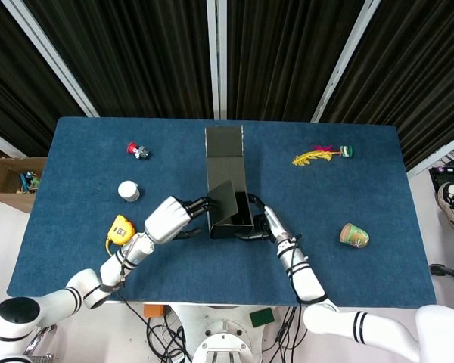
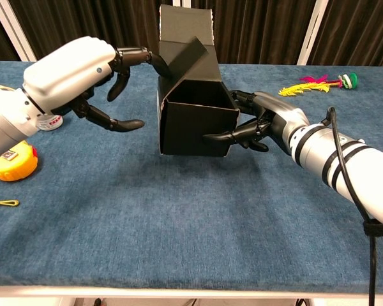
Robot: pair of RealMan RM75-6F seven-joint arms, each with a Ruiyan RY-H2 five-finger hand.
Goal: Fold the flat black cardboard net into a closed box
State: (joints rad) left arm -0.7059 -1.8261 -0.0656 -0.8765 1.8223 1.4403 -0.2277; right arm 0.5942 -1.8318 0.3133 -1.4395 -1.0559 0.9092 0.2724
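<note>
Right hand (image 2: 268,124) grips box (image 2: 195,121) side; left hand (image 2: 92,73) spread, fingertip on flap. Tape measure (image 2: 9,159), jar (image 1: 128,190) beside.

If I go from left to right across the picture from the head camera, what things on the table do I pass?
Yellow tape measure → white jar → red toy → left hand → black box → right hand → feather toy → cup.

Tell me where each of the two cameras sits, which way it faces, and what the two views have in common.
Head view: sits high above the robot, looking almost straight down at the blue table; both forearms, left hand and right hand show, flanking the black box.
Chest view: sits low at the near table edge, looking slantwise down across it toward the dark curtains; both hands and forearms loom large.
Shared: the box, both hands, the yellow tape measure and the white jar.
</note>
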